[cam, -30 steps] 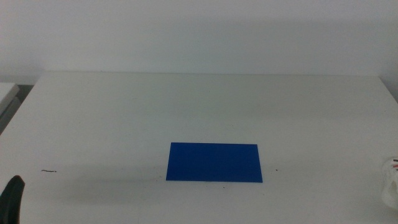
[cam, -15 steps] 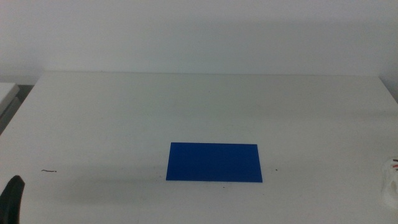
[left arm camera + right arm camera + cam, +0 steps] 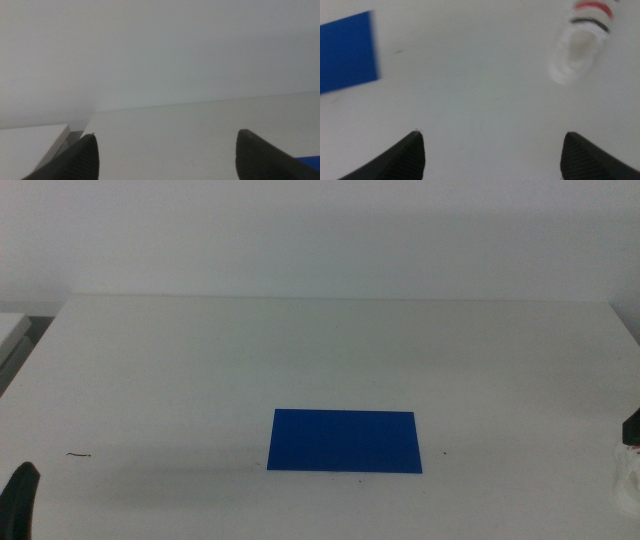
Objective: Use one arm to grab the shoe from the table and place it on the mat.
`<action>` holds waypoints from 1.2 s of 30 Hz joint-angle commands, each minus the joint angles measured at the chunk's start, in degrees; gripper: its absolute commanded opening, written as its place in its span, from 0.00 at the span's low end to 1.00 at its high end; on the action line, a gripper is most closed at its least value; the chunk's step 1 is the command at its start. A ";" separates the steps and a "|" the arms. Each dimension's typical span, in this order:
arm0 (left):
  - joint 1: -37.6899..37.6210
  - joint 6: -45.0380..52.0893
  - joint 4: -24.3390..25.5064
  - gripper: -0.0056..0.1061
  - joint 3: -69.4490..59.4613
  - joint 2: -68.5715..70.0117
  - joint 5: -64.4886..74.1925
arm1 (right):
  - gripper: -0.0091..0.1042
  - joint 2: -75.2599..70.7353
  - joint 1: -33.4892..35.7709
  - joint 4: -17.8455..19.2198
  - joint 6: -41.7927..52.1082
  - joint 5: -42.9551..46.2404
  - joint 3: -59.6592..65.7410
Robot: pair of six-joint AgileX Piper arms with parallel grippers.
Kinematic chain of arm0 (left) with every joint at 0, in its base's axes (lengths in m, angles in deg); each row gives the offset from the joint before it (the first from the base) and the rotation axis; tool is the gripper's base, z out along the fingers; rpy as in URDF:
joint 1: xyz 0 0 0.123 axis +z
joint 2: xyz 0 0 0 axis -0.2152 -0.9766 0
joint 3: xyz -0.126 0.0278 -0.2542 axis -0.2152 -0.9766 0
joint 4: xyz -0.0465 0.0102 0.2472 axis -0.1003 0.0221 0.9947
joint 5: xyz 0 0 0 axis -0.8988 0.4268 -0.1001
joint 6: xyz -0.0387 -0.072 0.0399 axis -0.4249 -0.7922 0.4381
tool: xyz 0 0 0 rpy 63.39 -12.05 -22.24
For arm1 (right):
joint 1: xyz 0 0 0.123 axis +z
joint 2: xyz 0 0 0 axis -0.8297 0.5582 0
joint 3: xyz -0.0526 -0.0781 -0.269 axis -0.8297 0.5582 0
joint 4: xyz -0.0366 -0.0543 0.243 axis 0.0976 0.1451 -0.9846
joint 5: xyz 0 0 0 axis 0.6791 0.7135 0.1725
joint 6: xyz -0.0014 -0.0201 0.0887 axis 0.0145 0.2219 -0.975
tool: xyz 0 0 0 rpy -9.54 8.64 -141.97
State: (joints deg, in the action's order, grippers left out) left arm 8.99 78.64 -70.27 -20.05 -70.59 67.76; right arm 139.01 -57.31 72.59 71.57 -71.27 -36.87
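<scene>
Left hand [image 3: 20, 498] waits far left of the mat [image 3: 345, 441], its jaws apart above the table [image 3: 300, 350]. Mat lies flat, bare. Shoe [image 3: 629, 478] sits well right of the mat at the table's edge. Right hand [image 3: 492, 155] hovers over table between mat and shoe, jaws spread wide, gripping nothing.

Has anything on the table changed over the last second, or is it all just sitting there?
A dark part of the right gripper has come into the middle view at the right edge, just above the shoe; its jaws are open, nothing held. The shoe, the mat and the left gripper at the bottom left corner stayed put.
</scene>
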 commanded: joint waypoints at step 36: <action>0.17 -0.11 -0.09 0.89 0.03 -0.28 -0.34 | 0.09 35.49 9.47 22.11 -27.65 12.26 -12.73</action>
State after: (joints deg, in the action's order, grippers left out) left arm 8.99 78.64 -70.27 -20.05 -70.59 67.76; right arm 175.47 -51.52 95.17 43.53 -57.69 -46.98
